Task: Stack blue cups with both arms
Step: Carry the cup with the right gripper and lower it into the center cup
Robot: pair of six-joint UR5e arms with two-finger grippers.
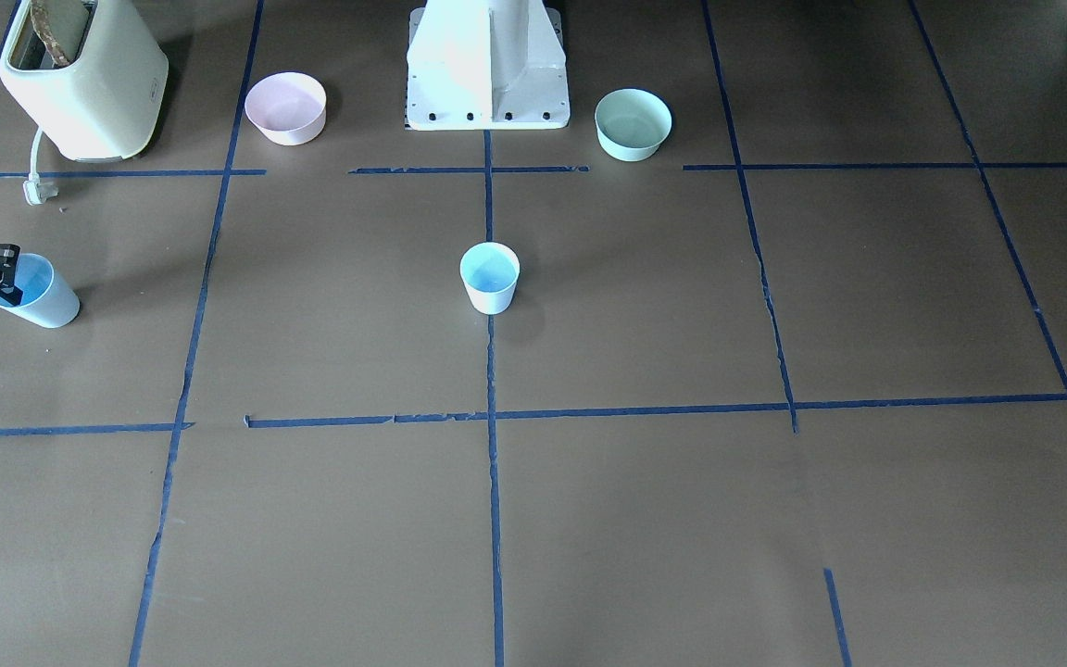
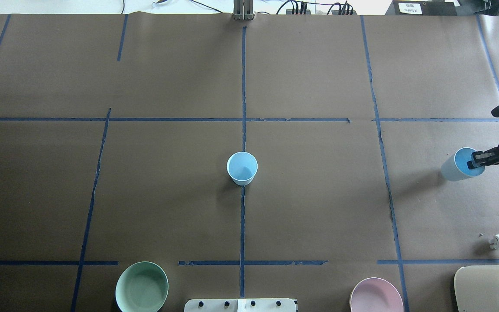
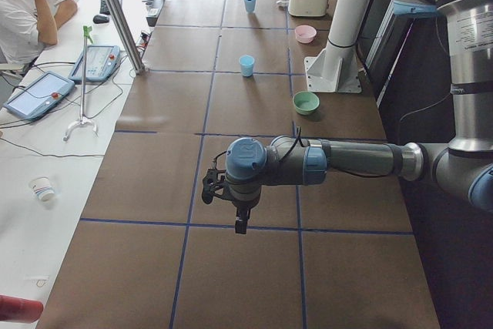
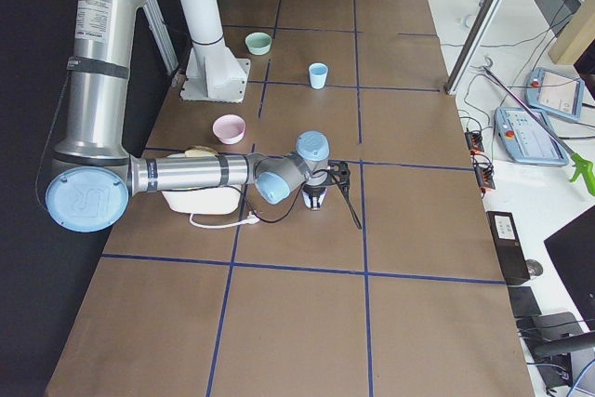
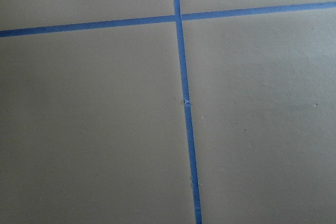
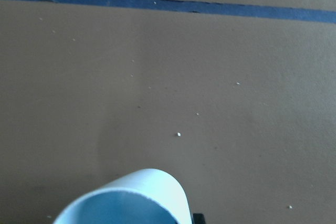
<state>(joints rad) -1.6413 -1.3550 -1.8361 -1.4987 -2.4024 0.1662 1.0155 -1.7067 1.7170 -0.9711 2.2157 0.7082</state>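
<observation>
Pale-blue plastic, brighter blue inside, tapered and handleless: I count two cups, and two bowls, a pink bowl (image 1: pixel 288 130) and a green bowl (image 1: pixel 631 148). The centre cup (image 1: pixel 490 278) stands upright mid-frame on the tape line. The tilted cup (image 1: pixel 47 301) is at the front view's left edge, its rim pinched by my right pincer (image 1: pixel 11 285). My left pincer (image 3: pixel 241 225) hangs low-centre in the left side view; I cannot tell if it is wide or narrow.

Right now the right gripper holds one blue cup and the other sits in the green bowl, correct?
No: the other blue cup stands alone mid-table, apart from the green bowl; the overhead view shows it. The right gripper does hold the first cup.
</observation>
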